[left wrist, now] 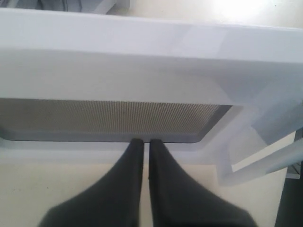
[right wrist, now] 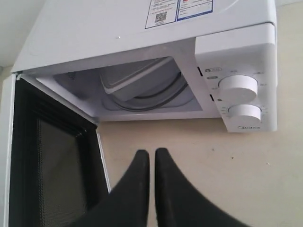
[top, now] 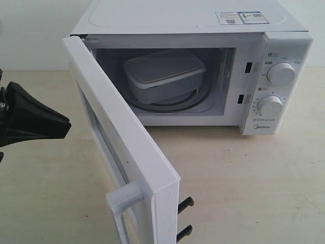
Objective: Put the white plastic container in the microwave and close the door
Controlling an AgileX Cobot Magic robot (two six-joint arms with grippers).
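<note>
The white microwave [top: 188,20] stands with its door [top: 127,147] swung wide open toward the near side. Inside, the white plastic container [top: 165,75] rests lidded on the glass turntable [top: 203,99]; the right wrist view also shows the container [right wrist: 137,80]. My left gripper [top: 67,128] is shut and empty, pointing at the door's outer face. Its tips [left wrist: 146,142] are still short of the door. My right gripper [right wrist: 152,152] is shut and empty over the table in front of the cavity.
The door's tall white handle [top: 122,198] and two black latch hooks [top: 185,204] are at its near end. Two round knobs [top: 281,73] sit on the right panel. The door's black inner face [right wrist: 52,161] stands beside my right gripper. The beige table [top: 254,183] lies around.
</note>
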